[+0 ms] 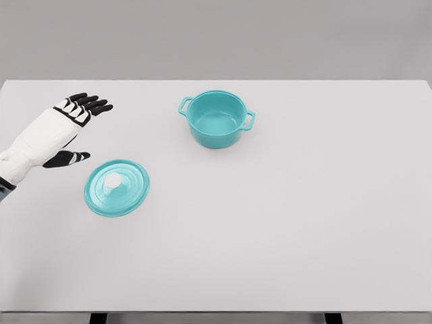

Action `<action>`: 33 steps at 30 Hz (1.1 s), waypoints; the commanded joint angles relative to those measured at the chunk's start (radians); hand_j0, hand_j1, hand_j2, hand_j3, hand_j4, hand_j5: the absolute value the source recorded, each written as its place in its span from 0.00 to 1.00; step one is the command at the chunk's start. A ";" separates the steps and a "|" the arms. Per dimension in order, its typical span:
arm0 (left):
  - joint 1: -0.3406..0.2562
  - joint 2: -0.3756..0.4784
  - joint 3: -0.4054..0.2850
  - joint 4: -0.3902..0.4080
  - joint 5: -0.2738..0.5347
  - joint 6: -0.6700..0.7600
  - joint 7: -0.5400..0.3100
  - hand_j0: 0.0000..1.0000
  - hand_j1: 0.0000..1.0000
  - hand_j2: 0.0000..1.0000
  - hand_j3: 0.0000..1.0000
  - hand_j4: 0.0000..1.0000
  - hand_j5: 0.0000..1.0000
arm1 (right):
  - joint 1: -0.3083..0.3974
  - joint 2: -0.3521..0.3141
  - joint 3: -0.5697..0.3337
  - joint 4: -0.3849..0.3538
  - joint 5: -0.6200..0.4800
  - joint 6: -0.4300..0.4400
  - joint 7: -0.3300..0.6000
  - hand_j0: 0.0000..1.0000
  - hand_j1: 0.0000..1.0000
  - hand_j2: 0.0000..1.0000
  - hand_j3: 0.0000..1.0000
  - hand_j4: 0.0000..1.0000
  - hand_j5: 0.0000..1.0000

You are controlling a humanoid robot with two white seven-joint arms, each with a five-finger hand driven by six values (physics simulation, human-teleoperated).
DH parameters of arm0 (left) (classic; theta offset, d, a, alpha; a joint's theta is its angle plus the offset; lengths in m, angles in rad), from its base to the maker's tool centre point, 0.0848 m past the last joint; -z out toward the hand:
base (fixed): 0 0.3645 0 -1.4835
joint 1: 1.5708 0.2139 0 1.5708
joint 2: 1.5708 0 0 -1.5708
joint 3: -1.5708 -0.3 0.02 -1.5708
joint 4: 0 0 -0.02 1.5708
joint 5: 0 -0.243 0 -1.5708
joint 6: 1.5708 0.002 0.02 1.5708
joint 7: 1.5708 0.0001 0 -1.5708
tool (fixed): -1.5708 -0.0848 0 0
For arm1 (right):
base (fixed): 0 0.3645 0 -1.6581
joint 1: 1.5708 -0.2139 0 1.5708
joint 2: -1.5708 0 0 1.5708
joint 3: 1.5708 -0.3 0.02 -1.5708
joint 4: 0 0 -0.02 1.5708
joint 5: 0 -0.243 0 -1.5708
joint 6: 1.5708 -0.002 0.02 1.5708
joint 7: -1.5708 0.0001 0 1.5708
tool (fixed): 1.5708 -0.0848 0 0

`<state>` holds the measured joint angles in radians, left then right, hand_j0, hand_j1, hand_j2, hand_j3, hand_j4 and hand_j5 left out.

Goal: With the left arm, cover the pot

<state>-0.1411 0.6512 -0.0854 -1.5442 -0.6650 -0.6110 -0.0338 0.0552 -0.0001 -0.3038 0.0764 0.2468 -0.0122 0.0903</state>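
Item: teal pot and lid on white table, lid not yet grasped.

Left hand (64,131) hovers at the table's left, fingers spread and holding nothing, just beside the teal lid (117,187). The lid lies flat, white knob (113,181) upward, well apart from the open teal pot (217,119), which stands upright farther back toward the centre. Step judged: approach to the lid. Next move calls for lowering onto the knob and pinching it. White table (304,223) between lid and pot holds no obstacle; right arm unseen.
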 commanded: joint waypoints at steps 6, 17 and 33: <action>0.000 0.019 0.012 -0.005 0.025 0.000 0.000 1.00 1.00 1.00 1.00 1.00 1.00 | 0.000 0.000 0.000 0.000 0.000 0.000 0.000 1.00 1.00 1.00 1.00 1.00 1.00; -0.037 0.329 -0.001 -0.137 0.122 0.000 -0.321 1.00 1.00 1.00 1.00 1.00 1.00 | 0.000 0.000 0.000 0.000 0.000 0.000 0.000 1.00 1.00 1.00 1.00 1.00 1.00; -0.038 0.435 -0.215 -0.197 0.326 0.000 -0.322 0.78 0.78 0.78 0.78 0.78 0.78 | 0.000 0.000 0.000 0.000 0.000 0.000 0.000 1.00 1.00 1.00 1.00 1.00 1.00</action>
<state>-0.1795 1.0994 -0.2833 -1.7377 -0.3477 -0.6126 -0.3556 0.0552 -0.0001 -0.3038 0.0764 0.2466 -0.0122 0.0903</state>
